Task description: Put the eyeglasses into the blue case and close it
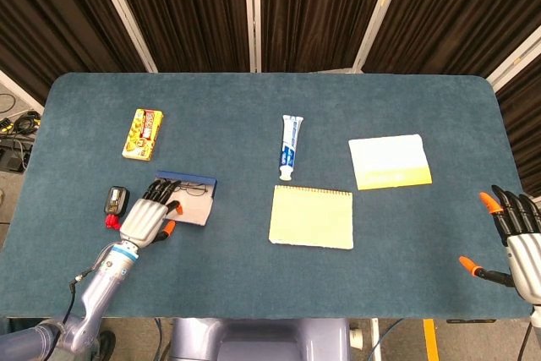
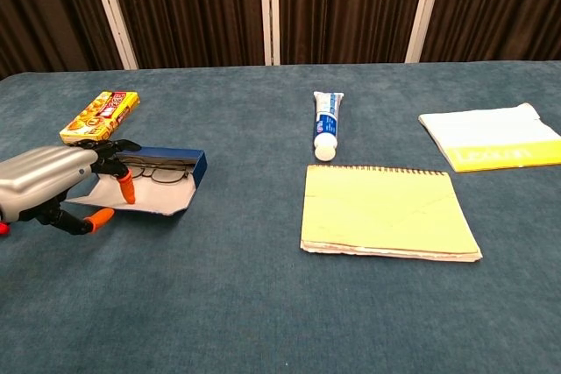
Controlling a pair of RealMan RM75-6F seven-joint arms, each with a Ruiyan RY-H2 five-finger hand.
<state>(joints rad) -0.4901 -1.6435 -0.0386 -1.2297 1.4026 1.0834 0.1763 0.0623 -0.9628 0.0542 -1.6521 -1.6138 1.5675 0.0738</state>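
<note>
The blue case (image 1: 193, 181) (image 2: 196, 164) lies open at the table's left front, its white-lined lid (image 1: 193, 211) (image 2: 153, 200) folded down toward me. The eyeglasses (image 1: 197, 190) (image 2: 163, 172) rest inside it. My left hand (image 1: 145, 219) (image 2: 46, 183) is at the case's left end, its fingers reaching over the case and lid and touching them; I see no firm grip on anything. My right hand (image 1: 517, 236) hovers at the table's right front edge with fingers spread and holding nothing; the chest view does not show it.
A yellow notepad (image 1: 311, 217) (image 2: 386, 212) lies mid-table, with a toothpaste tube (image 1: 290, 145) (image 2: 326, 123) behind it. A white-and-yellow booklet (image 1: 390, 161) (image 2: 495, 136) sits to the right. A yellow snack box (image 1: 143, 133) (image 2: 99, 116) and a small black device (image 1: 117, 200) lie near the left hand.
</note>
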